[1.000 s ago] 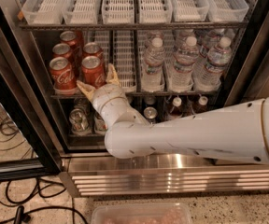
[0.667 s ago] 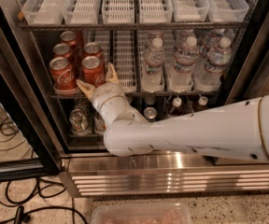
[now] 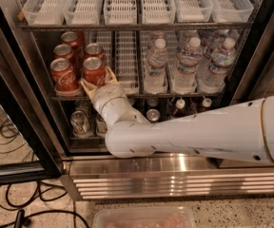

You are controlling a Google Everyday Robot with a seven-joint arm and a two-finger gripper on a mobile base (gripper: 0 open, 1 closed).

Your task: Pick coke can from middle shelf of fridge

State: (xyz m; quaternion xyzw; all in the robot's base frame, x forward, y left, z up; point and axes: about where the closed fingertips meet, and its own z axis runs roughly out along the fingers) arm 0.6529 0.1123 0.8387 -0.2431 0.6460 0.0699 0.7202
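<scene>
**Entry: gripper at front coke can, middle shelf, fingers closer together than a second ago**

We see the fridge [image 3: 266, 46] open, its ribbed steel base panel [image 3: 175, 180] below the racks. The white arm [image 3: 199, 132] reaches in from the right across the lower rack. Against the frame a second ago, its elbow sits a little further left; the wrist is where it was.

The middle shelf [image 3: 184, 95] carries water bottles [image 3: 189, 63] on the right and a cluster of red cans [image 3: 63, 75] on the left, none displaced since the earlier frames. White lane trays [image 3: 120, 4] sit on the rack above.

The coke can [image 3: 94, 68] stands upright at the shelf's front edge, just right of another front red can. The gripper [image 3: 98, 80] is at its lower half, unclenched. One finger [image 3: 86, 85] is at the can's lower left and the other is on its right side. We cannot tell whether either pad touches the can.
</scene>
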